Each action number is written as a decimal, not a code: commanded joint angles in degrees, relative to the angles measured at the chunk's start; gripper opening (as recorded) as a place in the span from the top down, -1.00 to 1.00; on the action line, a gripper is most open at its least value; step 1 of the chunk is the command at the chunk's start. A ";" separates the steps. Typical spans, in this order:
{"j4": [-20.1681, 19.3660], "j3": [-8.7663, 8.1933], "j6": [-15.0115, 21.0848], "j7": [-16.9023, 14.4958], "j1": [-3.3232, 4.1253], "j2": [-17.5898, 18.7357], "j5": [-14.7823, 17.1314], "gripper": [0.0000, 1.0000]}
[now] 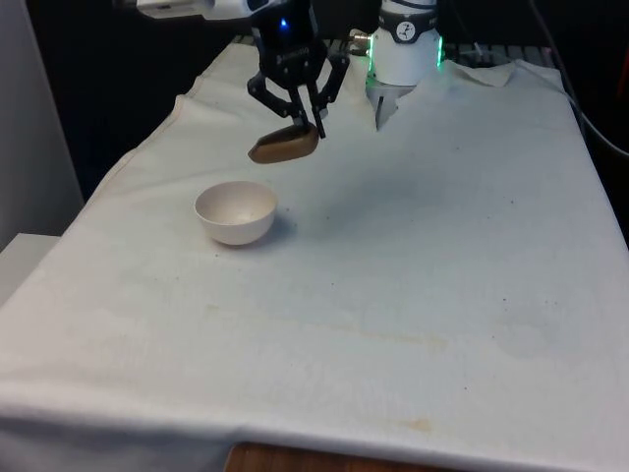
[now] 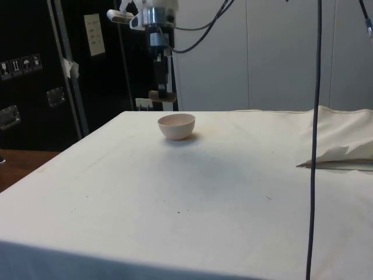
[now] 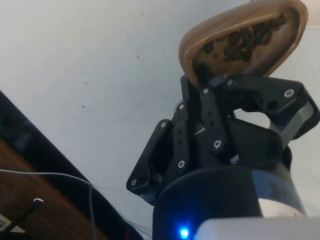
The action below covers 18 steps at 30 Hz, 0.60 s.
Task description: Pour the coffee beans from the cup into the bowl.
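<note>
cup (image 3: pixel 244 42) holding beans (image 3: pixel 243 36), bowl (image 1: pixel 236 211) bare

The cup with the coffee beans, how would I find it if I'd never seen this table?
Start at the white cloth-covered table and find the pale round bowl standing on it. Look just above and behind the bowl, where the black gripper hangs in the air. Pinched in its jaws is the cup: brown, wooden-looking, shallow, tilted, with dark coffee beans inside.
</note>
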 commanded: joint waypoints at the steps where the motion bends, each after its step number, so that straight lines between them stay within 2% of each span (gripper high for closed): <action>1: 0.17 0.00 -0.23 0.34 -0.11 0.17 0.40 1.00; 11: 0.00 -0.80 0.06 1.09 0.00 0.23 1.15 1.00; 18: 0.40 -1.60 0.40 3.27 -0.06 0.74 2.01 1.00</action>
